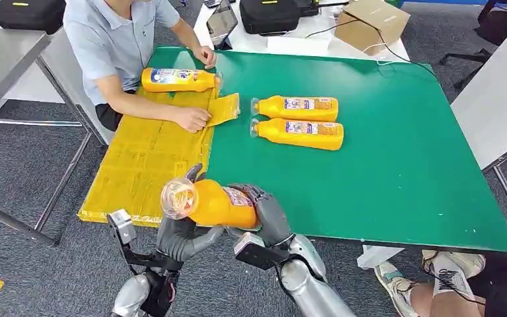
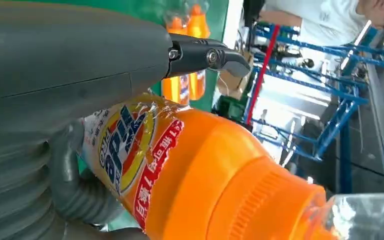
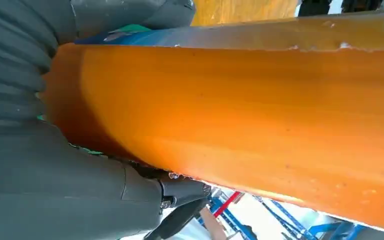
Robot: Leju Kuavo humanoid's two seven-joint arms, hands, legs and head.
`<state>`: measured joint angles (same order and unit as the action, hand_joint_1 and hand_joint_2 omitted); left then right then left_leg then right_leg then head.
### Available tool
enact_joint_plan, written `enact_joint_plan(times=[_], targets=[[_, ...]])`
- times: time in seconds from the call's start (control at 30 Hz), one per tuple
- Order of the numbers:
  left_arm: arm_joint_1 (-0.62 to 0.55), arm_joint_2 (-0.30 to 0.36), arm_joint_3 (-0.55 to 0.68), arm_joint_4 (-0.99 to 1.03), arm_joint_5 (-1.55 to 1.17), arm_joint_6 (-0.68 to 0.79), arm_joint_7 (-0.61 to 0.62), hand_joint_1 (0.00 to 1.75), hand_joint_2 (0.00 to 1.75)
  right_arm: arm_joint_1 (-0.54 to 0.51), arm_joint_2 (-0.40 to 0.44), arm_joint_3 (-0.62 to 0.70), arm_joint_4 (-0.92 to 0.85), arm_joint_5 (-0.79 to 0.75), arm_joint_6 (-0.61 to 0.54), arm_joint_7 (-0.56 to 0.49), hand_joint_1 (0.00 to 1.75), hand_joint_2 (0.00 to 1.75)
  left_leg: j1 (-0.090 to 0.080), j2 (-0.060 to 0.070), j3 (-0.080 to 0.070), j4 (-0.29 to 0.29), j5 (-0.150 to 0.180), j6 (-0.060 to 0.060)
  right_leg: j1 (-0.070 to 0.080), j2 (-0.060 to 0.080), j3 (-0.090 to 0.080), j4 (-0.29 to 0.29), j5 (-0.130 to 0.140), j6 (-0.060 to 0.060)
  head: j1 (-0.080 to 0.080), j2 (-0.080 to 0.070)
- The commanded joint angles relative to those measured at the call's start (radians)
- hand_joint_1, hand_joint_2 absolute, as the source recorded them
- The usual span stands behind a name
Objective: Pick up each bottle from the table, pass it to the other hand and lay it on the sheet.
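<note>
From the head view, both arms are bent in front of the table edge, and the left hand (image 1: 179, 234) is open and the right hand (image 1: 267, 212) wraps its fingers around one orange bottle (image 1: 218, 203), which lies level above the near edge of the table (image 1: 396, 165), beside the yellow sheet (image 1: 145, 158), with its clear cap to the left. At the left wrist, the thumb and fingers are open beside the label. At the right wrist, the fingers close around the plain orange body.
</note>
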<state>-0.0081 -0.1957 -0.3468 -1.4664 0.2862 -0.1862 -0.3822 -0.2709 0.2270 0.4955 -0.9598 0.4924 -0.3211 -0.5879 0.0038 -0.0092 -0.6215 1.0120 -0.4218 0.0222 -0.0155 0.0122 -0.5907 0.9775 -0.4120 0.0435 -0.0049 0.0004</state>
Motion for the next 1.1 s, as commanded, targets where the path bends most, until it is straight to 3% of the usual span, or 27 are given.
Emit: enact_joint_plan(times=[0.03,0.43,0.5,0.53,0.57,0.6,0.67,0.73,0.77,0.8,0.97,1.0,1.1], targets=[[-0.043,0.017,-0.017,0.074,-0.013,0.017,0.004,0.0,1.75,-0.062,-0.007,0.048,0.072,0.032,-0.021,0.022,1.75,1.75,0.0,0.001,0.003,-0.001,-0.001,-0.001,0.0,0.0,0.003,-0.001,-0.001,-0.001,0.0,0.0],[-0.088,0.006,-0.015,0.113,0.157,-0.09,0.051,0.05,1.75,-0.071,0.05,0.089,0.114,-0.055,-0.02,-0.061,1.75,1.75,0.0,0.001,0.004,-0.001,-0.001,-0.001,0.001,-0.001,0.004,-0.001,-0.001,-0.002,0.0,0.0],[-0.085,0.003,-0.011,0.108,0.168,-0.087,0.052,0.31,1.75,-0.068,0.054,0.088,0.113,-0.063,-0.025,-0.066,1.75,1.75,0.0,0.0,0.002,-0.001,0.0,-0.001,0.0,-0.001,0.002,0.0,-0.001,-0.001,0.0,0.0],[-0.083,0.004,-0.009,0.105,0.177,-0.084,0.056,0.68,1.75,-0.066,0.055,0.089,0.112,-0.071,-0.023,-0.069,1.75,1.75,0.0,0.001,0.004,-0.001,-0.001,-0.001,0.001,-0.001,0.004,-0.001,-0.001,-0.002,0.0,0.0],[-0.083,0.004,-0.009,0.105,0.177,-0.084,0.056,0.68,1.75,-0.066,0.055,0.089,0.112,-0.071,-0.023,-0.069,1.75,1.75,0.0,0.001,0.003,-0.001,-0.001,-0.001,0.0,0.0,0.003,-0.001,-0.001,-0.001,0.0,0.0],[-0.081,0.007,-0.006,0.101,0.18,-0.083,0.056,1.61,1.75,-0.063,0.055,0.091,0.111,-0.074,-0.023,-0.07,1.75,1.75,0.0,0.001,0.005,-0.001,-0.002,-0.001,0.001,0.0,0.005,0.0,-0.002,-0.002,0.0,0.0],[-0.08,0.011,-0.002,0.1,0.183,-0.081,0.056,1.75,1.75,-0.062,0.055,0.093,0.11,-0.075,-0.022,-0.07,1.75,1.75,0.0,0.001,0.004,-0.001,-0.001,-0.001,0.001,-0.001,0.004,-0.001,-0.001,-0.002,0.0,0.0],[-0.079,0.011,0.009,0.096,0.19,-0.077,0.053,1.75,1.75,-0.062,0.05,0.101,0.112,-0.072,-0.018,-0.067,1.75,1.75,0.001,0.0,0.004,-0.001,-0.001,-0.001,0.001,-0.001,0.004,-0.001,-0.001,-0.002,0.0,0.0],[-0.079,0.011,0.013,0.095,0.192,-0.076,0.052,1.75,1.75,-0.061,0.05,0.101,0.112,-0.074,-0.016,-0.066,1.5,1.75,0.001,0.001,0.004,-0.001,-0.001,-0.001,0.001,-0.001,0.004,-0.001,-0.001,-0.002,0.0,0.0],[-0.08,0.01,0.019,0.092,0.195,-0.074,0.051,1.75,1.75,-0.055,0.053,0.095,0.108,-0.083,-0.019,-0.067,0.03,1.75,0.0,0.001,0.002,-0.001,0.0,-0.001,0.0,0.0,0.002,-0.001,0.0,-0.001,0.0,0.0],[-0.082,0.009,0.022,0.09,0.198,-0.073,0.052,1.75,1.75,-0.051,0.053,0.102,0.101,-0.09,-0.01,-0.07,0.0,1.75,0.001,0.0,0.003,-0.001,-0.001,-0.001,0.001,-0.001,0.003,-0.001,-0.001,-0.001,0.0,0.0],[-0.085,0.008,0.023,0.094,0.202,-0.074,0.055,1.75,1.75,-0.052,0.052,0.104,0.102,-0.089,-0.011,-0.072,0.0,0.0,0.001,0.001,0.005,-0.001,-0.002,-0.001,0.001,-0.001,0.005,-0.001,-0.002,-0.002,0.0,0.0],[-0.096,0.006,0.032,0.105,0.214,-0.063,0.062,1.75,1.75,-0.054,0.054,0.102,0.107,-0.087,-0.028,-0.07,0.0,0.0,0.001,0.0,0.005,-0.001,-0.002,-0.001,0.001,-0.002,0.006,-0.001,-0.002,-0.002,0.0,0.0]])
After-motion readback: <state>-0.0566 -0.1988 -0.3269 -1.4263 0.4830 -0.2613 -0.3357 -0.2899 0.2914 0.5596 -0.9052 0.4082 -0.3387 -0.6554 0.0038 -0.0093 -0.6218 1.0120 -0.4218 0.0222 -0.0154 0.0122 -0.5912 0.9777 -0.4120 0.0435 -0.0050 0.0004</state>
